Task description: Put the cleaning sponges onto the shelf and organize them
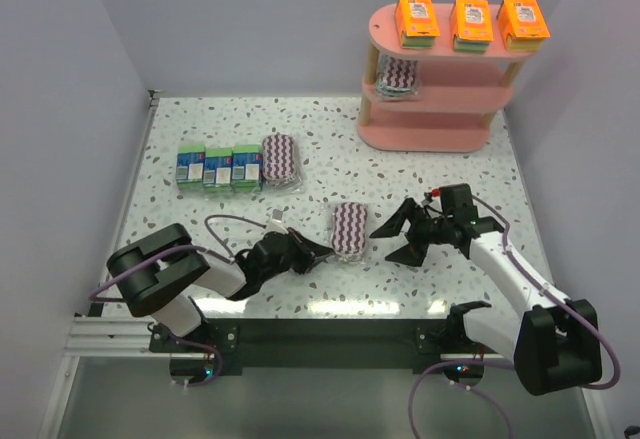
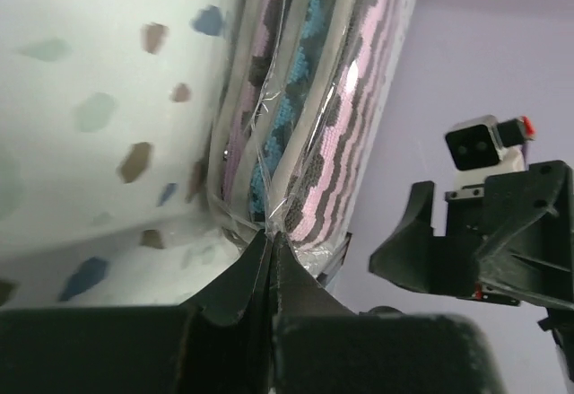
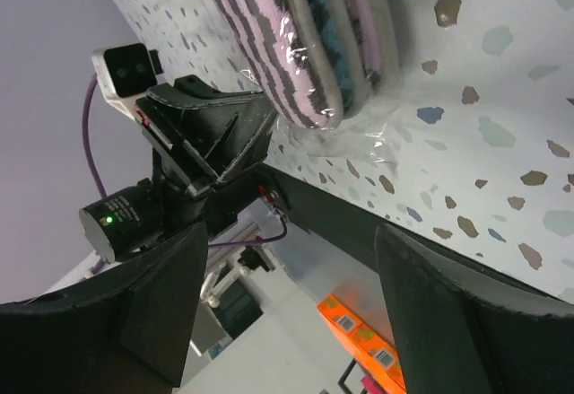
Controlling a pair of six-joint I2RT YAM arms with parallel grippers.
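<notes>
A purple-white zigzag sponge pack (image 1: 350, 229) in clear wrap lies mid-table. My left gripper (image 1: 324, 250) is shut on the near edge of its wrap; in the left wrist view the closed tips (image 2: 270, 237) pinch the film below the pack (image 2: 309, 98). My right gripper (image 1: 386, 244) stands open just right of this pack, apart from it. In the right wrist view its fingers (image 3: 157, 304) frame empty space, with the pack (image 3: 300, 44) beyond them. The pink shelf (image 1: 440, 137) holds three orange packs (image 1: 472, 22) on top and one zigzag pack (image 1: 399, 76) on the middle tier.
Three blue-green boxes (image 1: 218, 167) sit in a row at the table's left, with another zigzag pack (image 1: 280, 159) beside them. The shelf's bottom board is bare. Purple walls close off the back and sides.
</notes>
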